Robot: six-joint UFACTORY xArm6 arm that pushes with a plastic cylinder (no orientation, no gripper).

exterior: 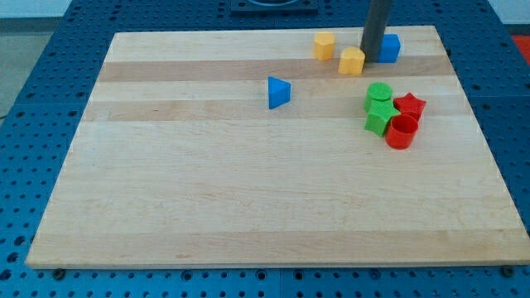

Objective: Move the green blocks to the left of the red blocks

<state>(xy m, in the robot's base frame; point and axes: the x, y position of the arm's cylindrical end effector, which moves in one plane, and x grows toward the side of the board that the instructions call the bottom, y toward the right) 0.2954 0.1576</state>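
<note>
Two green blocks sit at the view's right: a green cylinder (379,94) and, just below it, a green star (380,117). Touching them on their right are a red star (409,106) and a red cylinder (402,132) below it. My tip (372,58) is near the view's top, above the green blocks, between a yellow block (352,60) on its left and a blue block (388,48) on its right. The tip stands apart from the green and red blocks.
A second yellow block (324,45) lies near the board's top edge, left of the tip. A blue triangular block (278,92) sits toward the middle of the wooden board (248,199). Blue perforated table surrounds the board.
</note>
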